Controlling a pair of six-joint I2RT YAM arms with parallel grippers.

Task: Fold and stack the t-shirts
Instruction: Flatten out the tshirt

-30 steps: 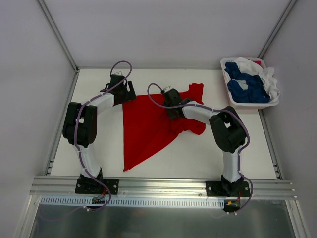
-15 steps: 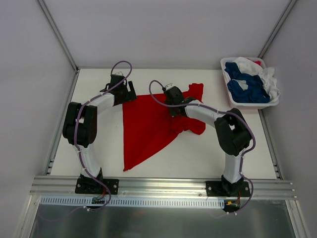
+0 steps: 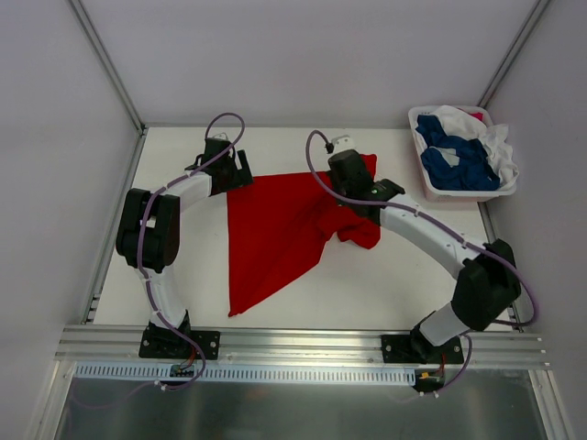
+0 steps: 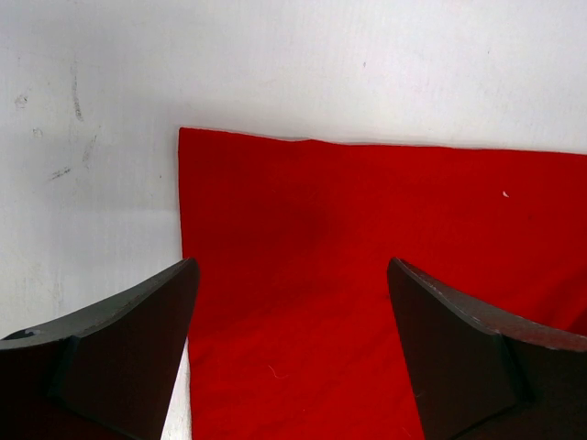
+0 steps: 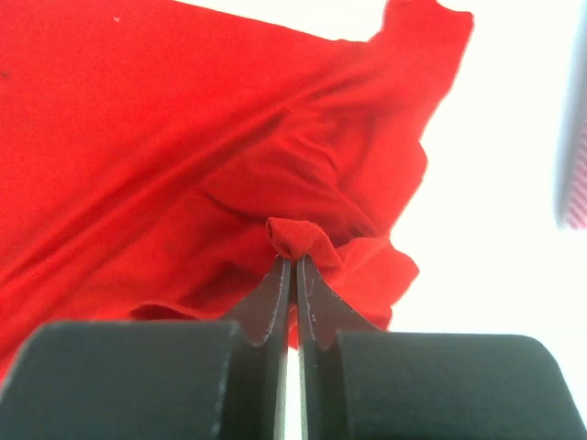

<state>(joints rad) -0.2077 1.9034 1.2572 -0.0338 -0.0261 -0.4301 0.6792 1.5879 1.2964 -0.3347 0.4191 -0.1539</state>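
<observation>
From above, the fingers of both grippers are hidden under their own wrist bodies, so grip state only reads from the wrist views. The right wrist view shows the right gripper (image 5: 293,266) with its jaws pressed together on a small pinch of the red t-shirt (image 5: 183,137), a little nub of cloth poking out past the tips. The left wrist view shows the left gripper (image 4: 292,270) spread wide with nothing between the fingers (image 4: 138,330), hanging over the shirt's far-left corner, whose straight edges lie flat on the table (image 4: 92,137). The top view gives the whole layout that the wrist views lack: 1 red t-shirt (image 3: 275,229) lies mid-table, smooth and tapering to a point toward the near edge on its left part, and bunched and rumpled on its right part under the right arm. The neck and sleeves are hard to tell apart in that bunch. There is 1 white basket (image 3: 463,194) in the far-right corner holding dark blue cloth (image 3: 459,160) and white cloth (image 3: 481,128), tangled, so I cannot count the shirts inside; a sliver of red shows at its far rim. A blurred strip at the right edge of the right wrist view is unreadable. There are 2 arms and 2 grippers.
</observation>
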